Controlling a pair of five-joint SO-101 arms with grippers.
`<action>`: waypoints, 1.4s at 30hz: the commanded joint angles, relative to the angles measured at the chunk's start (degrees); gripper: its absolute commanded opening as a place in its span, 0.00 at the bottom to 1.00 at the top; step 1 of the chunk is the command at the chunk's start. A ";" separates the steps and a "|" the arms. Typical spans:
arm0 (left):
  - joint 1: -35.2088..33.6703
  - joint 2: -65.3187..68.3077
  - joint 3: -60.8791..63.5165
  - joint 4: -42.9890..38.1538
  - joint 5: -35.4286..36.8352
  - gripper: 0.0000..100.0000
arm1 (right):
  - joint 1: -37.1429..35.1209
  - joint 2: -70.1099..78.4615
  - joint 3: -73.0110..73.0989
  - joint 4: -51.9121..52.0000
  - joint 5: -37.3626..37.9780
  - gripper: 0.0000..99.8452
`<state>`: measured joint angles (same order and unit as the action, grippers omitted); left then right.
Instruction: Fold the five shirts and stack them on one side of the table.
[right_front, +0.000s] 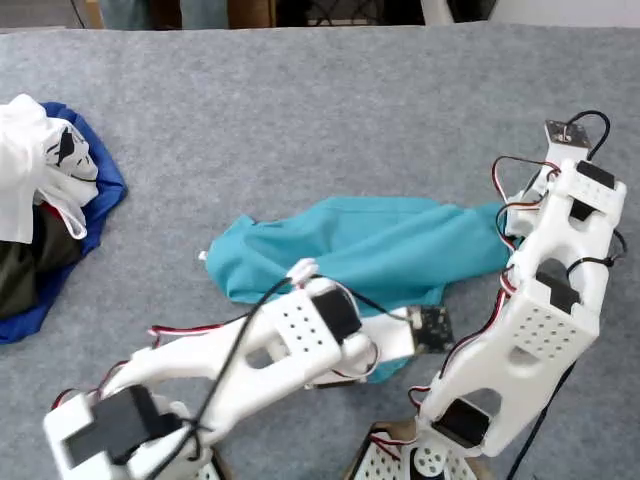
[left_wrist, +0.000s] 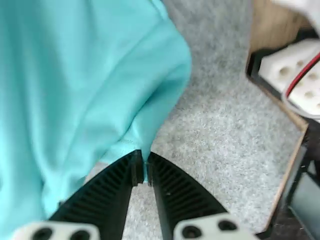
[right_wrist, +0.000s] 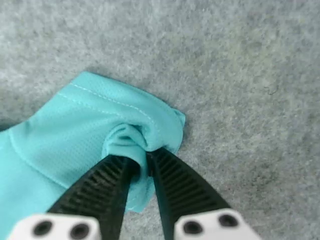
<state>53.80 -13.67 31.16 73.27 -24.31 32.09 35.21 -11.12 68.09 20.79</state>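
Note:
A teal shirt (right_front: 360, 245) lies crumpled across the middle of the grey table. My left gripper (left_wrist: 143, 172) is shut on the teal shirt (left_wrist: 75, 85) at its near edge, a thin fold of cloth pinched between the black fingers (left_wrist: 112, 187). The left arm (right_front: 290, 340) reaches in from the front left and covers that edge in the high view. My right gripper (right_wrist: 144, 165) is shut on a bunched corner of the teal shirt (right_wrist: 75, 135) at its right end. The right arm (right_front: 545, 300) stands at the right.
A pile of other shirts (right_front: 45, 200), white, blue and dark, sits at the table's left edge. The grey cloth-covered table (right_front: 330, 110) stretches bare behind the teal shirt. Arm bases and a wooden board (left_wrist: 272, 30) stand at the front edge.

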 joint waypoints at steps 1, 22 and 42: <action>-3.12 -10.64 -4.35 3.08 4.48 0.03 | 0.44 -2.42 -5.32 8.35 2.81 0.01; -55.78 -41.23 -25.89 21.19 -3.16 0.03 | -2.11 -22.02 -24.48 33.05 12.48 0.21; -73.71 -41.85 -14.99 15.03 -6.86 0.03 | -5.10 -25.27 13.23 26.37 27.69 0.10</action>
<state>-19.16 -54.64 16.04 91.12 -30.64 27.78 14.37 -0.66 96.92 47.78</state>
